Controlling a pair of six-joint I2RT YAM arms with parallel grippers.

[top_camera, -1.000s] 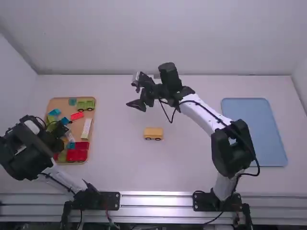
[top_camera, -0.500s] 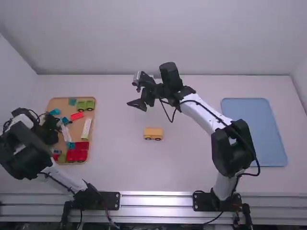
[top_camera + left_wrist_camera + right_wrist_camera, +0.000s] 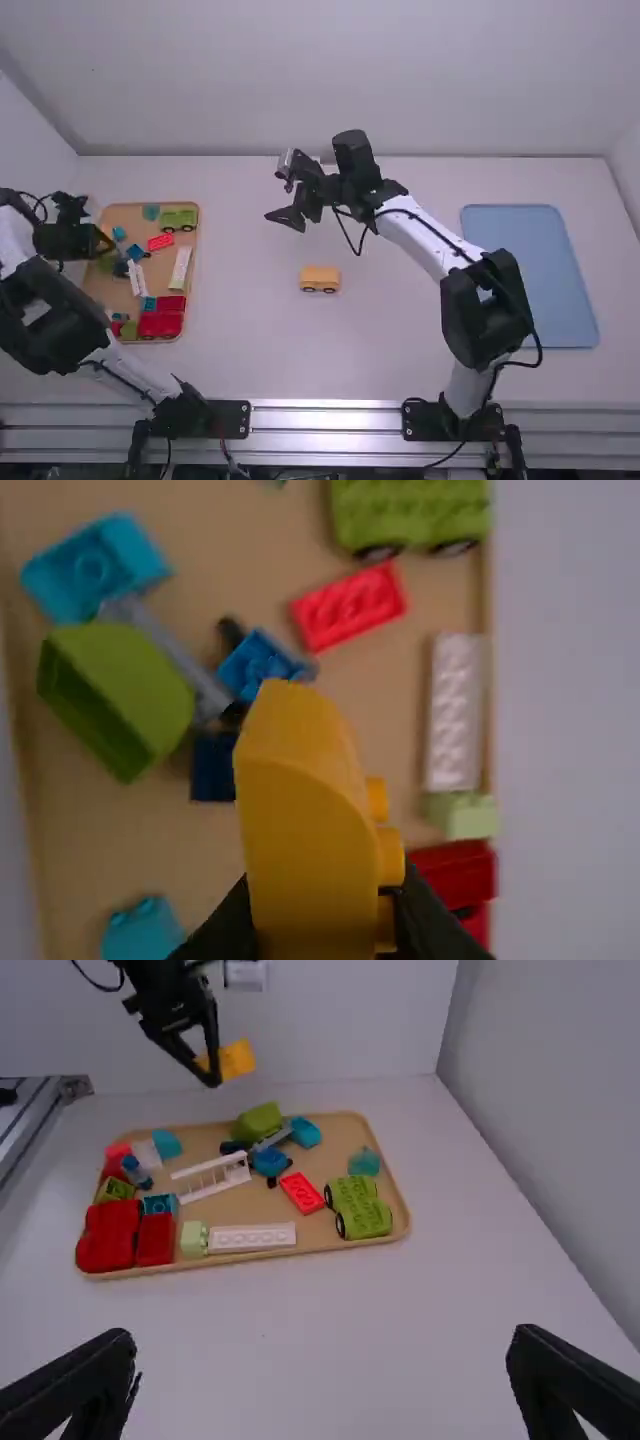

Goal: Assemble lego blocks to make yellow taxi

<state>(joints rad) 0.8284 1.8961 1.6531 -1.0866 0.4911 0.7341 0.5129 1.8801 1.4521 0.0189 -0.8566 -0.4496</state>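
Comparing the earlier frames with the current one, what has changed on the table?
The left gripper has moved away from the camera and leftward, from over the tray to its left edge. It now holds a yellow block; I can't tell from the earlier frames when it gripped it. The yellow wheeled piece and blue board stayed put, and the right gripper is practically unmoved.

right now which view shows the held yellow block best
The left wrist view: the yellow block is large and close, studs visible. Right wrist view: small, farther off. High view: a dim, partly hidden patch.
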